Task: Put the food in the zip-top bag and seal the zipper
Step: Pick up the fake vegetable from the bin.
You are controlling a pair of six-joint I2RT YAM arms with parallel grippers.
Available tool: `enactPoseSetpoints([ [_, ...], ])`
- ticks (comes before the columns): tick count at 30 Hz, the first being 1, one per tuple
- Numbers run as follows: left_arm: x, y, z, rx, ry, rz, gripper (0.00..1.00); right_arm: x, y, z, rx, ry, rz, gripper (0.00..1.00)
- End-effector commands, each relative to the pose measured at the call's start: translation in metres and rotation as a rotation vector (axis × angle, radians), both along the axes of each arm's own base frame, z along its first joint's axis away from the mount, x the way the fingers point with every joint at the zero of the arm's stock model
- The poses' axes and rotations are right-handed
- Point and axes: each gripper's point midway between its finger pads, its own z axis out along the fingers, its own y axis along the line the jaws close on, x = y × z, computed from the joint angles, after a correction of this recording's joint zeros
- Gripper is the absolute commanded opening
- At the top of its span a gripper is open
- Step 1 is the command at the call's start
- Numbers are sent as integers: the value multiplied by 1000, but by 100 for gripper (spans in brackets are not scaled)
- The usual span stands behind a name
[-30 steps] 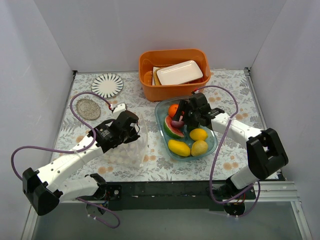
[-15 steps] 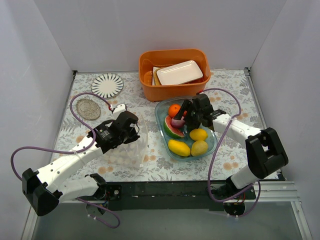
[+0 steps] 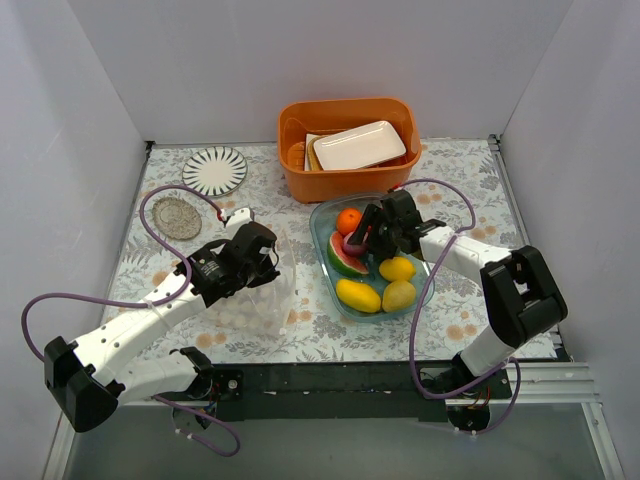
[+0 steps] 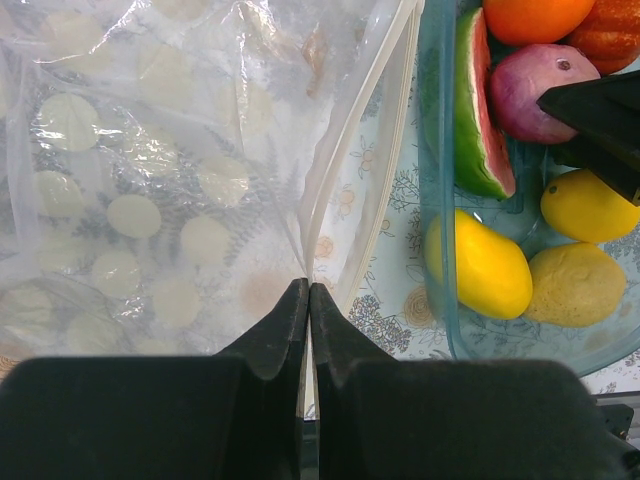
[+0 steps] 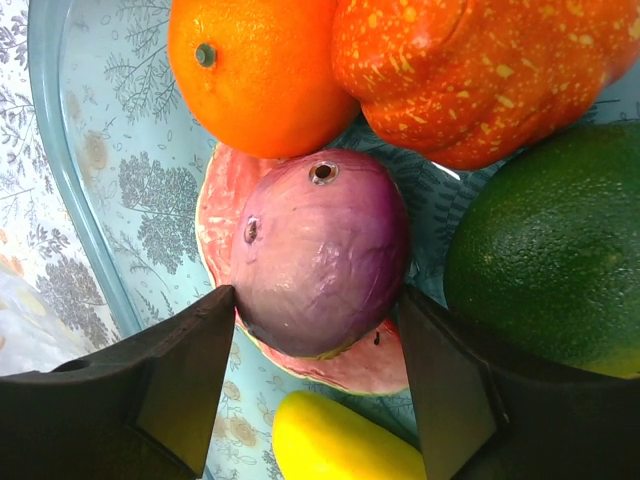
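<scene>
The clear dotted zip-top bag (image 3: 255,300) lies at front left. My left gripper (image 4: 308,288) is shut on its mouth edge, beside the whitish zipper (image 4: 365,150); it also shows in the top view (image 3: 268,262). The food lies in a blue-tinted tray (image 3: 318,228): orange (image 5: 255,70), small pumpkin (image 5: 480,70), dark green fruit (image 5: 540,260), watermelon slice (image 5: 218,215), yellow mango (image 3: 358,295) and two lemons (image 3: 397,268). My right gripper (image 5: 316,292) is open, one jaw on each side of the purple onion (image 5: 320,250), which rests on the watermelon.
An orange bin (image 3: 345,186) holding a white dish (image 3: 360,143) stands right behind the tray. A striped plate (image 3: 215,170) and a round coaster (image 3: 177,216) lie at back left. White walls enclose the table on three sides.
My right gripper has moved down over the tray and now straddles the purple onion. The left arm and the bag have not moved.
</scene>
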Motion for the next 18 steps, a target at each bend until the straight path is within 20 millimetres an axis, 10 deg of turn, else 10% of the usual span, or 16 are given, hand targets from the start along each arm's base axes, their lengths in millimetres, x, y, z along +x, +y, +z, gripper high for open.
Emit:
enactPoseSetpoints([
  [1, 3, 0, 8, -18, -23, 0, 0, 19, 4, 16, 27, -71, 8, 70],
  [11, 2, 0, 9, -16, -25, 1, 0, 20, 9, 31, 80, -137, 62, 15],
  [18, 3, -1, 9, -21, -26, -1, 0, 6, 12, 63, 127, -234, 146, 7],
])
